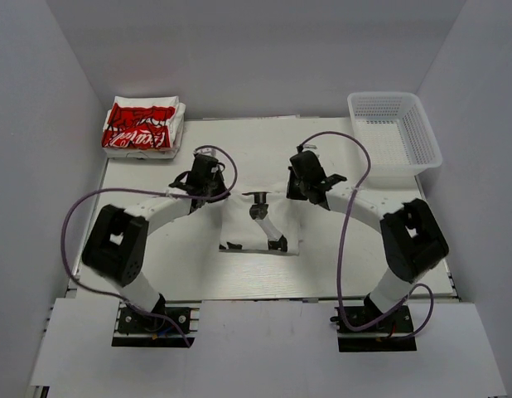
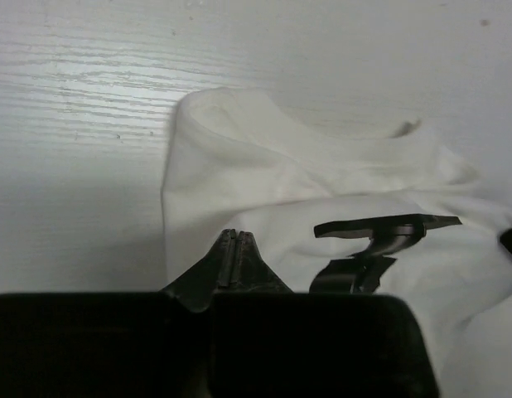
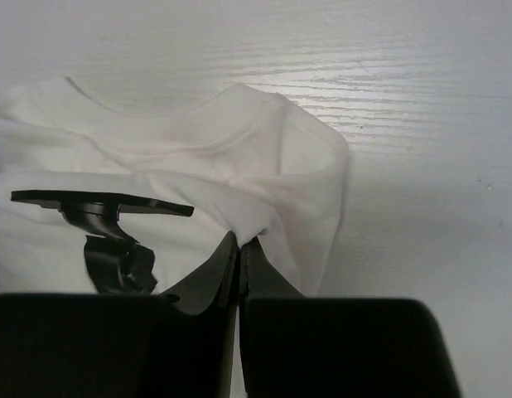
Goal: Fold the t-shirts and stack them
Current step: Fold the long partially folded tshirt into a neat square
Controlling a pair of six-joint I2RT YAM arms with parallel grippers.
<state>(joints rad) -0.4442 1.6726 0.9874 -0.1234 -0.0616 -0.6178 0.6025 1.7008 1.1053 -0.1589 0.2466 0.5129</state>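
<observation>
We see the left gripper (image 2: 237, 239) and right gripper (image 3: 241, 242) each clenched on a shoulder of the shirt (image 1: 239, 225) at the centre of the top frame, its lower edge seemingly on the table (image 1: 156, 265). We judge both pinches thin: only a small fold sits between the fingers, so a pull could slip it free, more so on the left, where the bite is hard to see. Uneven travel would skew the fold, and loose cloth could bunch under itself. We count one shirt in hand, one folded stack (image 1: 142, 127) at upper left with red print on top and layers we cannot count, one basket (image 1: 422, 156) at upper right, and two grippers.
</observation>
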